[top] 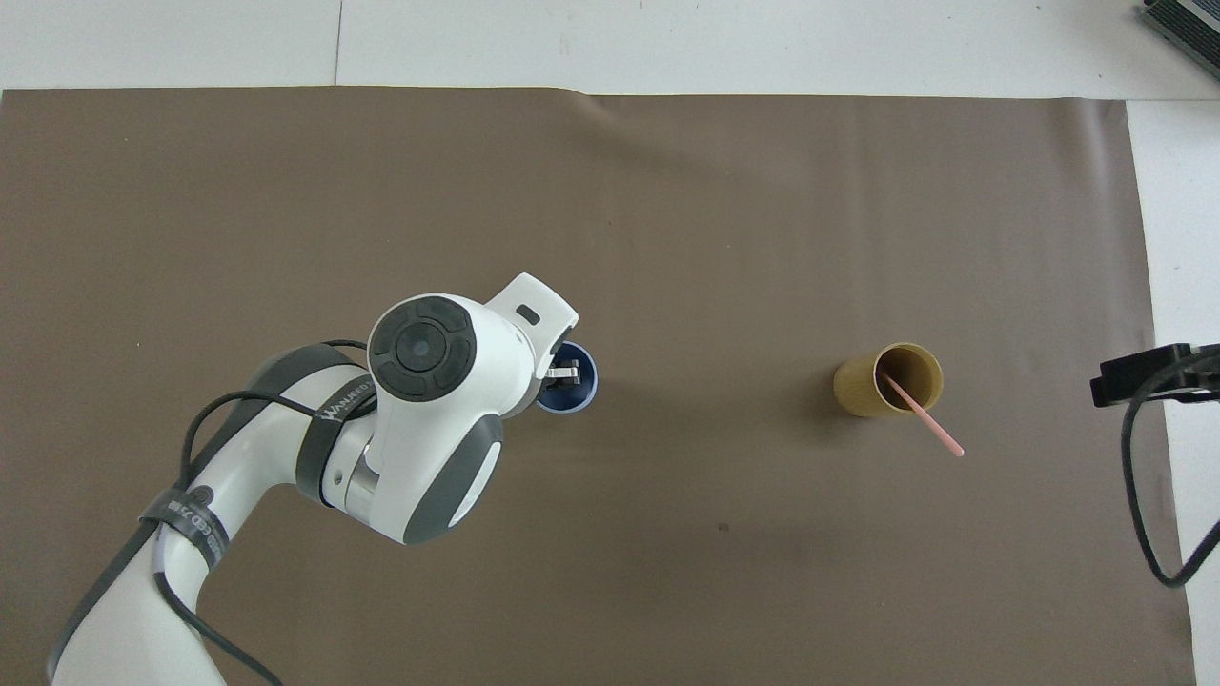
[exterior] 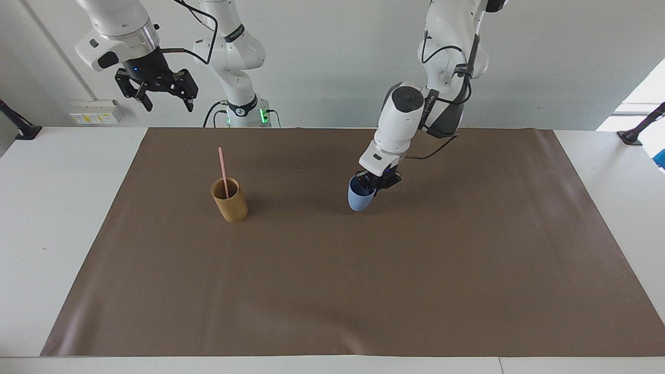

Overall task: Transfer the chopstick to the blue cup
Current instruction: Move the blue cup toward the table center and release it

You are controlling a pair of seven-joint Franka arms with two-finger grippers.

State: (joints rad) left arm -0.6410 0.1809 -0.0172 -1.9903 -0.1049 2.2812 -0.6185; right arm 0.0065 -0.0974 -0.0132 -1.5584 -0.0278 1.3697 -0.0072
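The left gripper (exterior: pixel 370 185), jaws clamped on the blue cup's (exterior: pixel 359 198) rim, holds it at the tan cup's (exterior: pixel 229 200) three o'clock in the facing view; next comes lifting the chopstick (exterior: pixel 223 169) with the right gripper (exterior: pixel 165 104), waiting wide open.

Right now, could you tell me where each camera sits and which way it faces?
Facing view: high across the table, looking at the robots; both arms show, left gripper holding the blue cup, right gripper waiting aloft, open.
Overhead view: above the robots' end, looking steeply down; the left arm shows.
Shared: blue cup, tan cup, chopstick, brown mat.
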